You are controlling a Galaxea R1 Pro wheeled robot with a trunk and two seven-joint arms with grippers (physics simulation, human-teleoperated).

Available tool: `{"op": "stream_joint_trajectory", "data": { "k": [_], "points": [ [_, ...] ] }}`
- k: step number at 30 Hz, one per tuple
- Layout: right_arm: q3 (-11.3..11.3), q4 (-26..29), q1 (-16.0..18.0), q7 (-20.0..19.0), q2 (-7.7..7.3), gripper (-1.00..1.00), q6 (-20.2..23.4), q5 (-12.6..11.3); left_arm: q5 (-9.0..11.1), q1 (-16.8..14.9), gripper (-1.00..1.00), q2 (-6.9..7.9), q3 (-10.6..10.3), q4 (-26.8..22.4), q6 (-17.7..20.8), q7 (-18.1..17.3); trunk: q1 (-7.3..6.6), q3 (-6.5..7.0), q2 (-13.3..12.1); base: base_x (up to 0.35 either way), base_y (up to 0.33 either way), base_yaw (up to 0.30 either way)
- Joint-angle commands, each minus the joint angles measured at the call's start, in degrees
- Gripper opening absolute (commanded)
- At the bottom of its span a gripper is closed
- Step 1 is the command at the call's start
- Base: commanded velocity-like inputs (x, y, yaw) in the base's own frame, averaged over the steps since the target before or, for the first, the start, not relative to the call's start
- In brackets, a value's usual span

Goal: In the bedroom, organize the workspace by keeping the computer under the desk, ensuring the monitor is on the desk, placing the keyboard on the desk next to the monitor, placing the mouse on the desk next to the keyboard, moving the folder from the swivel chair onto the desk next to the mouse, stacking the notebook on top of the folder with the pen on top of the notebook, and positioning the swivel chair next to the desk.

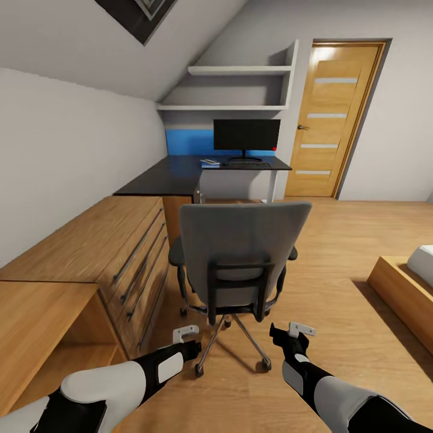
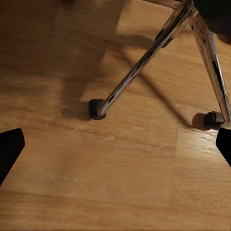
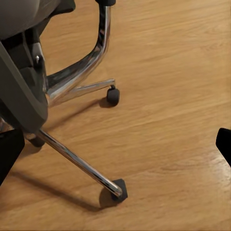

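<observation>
The swivel chair [image 1: 240, 258] stands on the wooden floor [image 1: 337, 252] with its backrest toward the camera, well apart from the black worktop [image 1: 180, 171] at the far wall; the monitor [image 1: 246, 135] sits upright near the worktop's back edge, the keyboard [image 1: 248, 163] just before its base, a small blue-and-white item [image 1: 210, 162] beside it; the left hand [image 1: 187, 338] and right hand [image 1: 293, 337] hang released, grasping nothing, just behind the chair's chrome base [image 2: 144, 67].

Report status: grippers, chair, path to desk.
Left gripper and right gripper open, empty. Swivel chair directly ahead, back toward robot, short of desk. Chair blocks the approach.
</observation>
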State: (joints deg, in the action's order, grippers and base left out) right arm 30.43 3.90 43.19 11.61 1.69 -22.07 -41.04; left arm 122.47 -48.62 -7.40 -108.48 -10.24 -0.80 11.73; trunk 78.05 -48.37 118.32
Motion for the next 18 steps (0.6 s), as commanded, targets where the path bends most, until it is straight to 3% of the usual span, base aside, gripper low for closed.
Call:
{"op": "stream_joint_trajectory", "data": {
  "k": [1,11,16,18],
  "points": [
    [0.5,0.0,0.0,0.3,0.00,1.00,-0.1,-0.3,0.2,-0.1,1.00,0.01,-0.3,-0.1,-0.1,0.3,0.22,-0.24,0.4,0.000,0.000,0.000],
    [0.8,0.1,0.1,0.3,-0.68,1.00,-1.5,0.2,0.2,-0.1,1.00,-0.11,0.1,0.9,0.7,0.4,2.41,-2.03,4.5,0.000,0.000,0.000],
    [0.8,1.1,0.1,0.3,-3.26,1.00,0.0,0.3,0.1,-0.2,1.00,-1.38,0.1,5.7,4.0,0.4,3.51,-2.93,6.5,0.000,0.000,0.000],
    [0.8,2.2,0.3,0.2,-4.60,1.00,2.7,0.3,0.1,-1.2,1.00,-1.75,0.1,7.0,6.2,0.3,3.95,-3.29,7.3,0.000,0.000,0.000]
  ]
}}
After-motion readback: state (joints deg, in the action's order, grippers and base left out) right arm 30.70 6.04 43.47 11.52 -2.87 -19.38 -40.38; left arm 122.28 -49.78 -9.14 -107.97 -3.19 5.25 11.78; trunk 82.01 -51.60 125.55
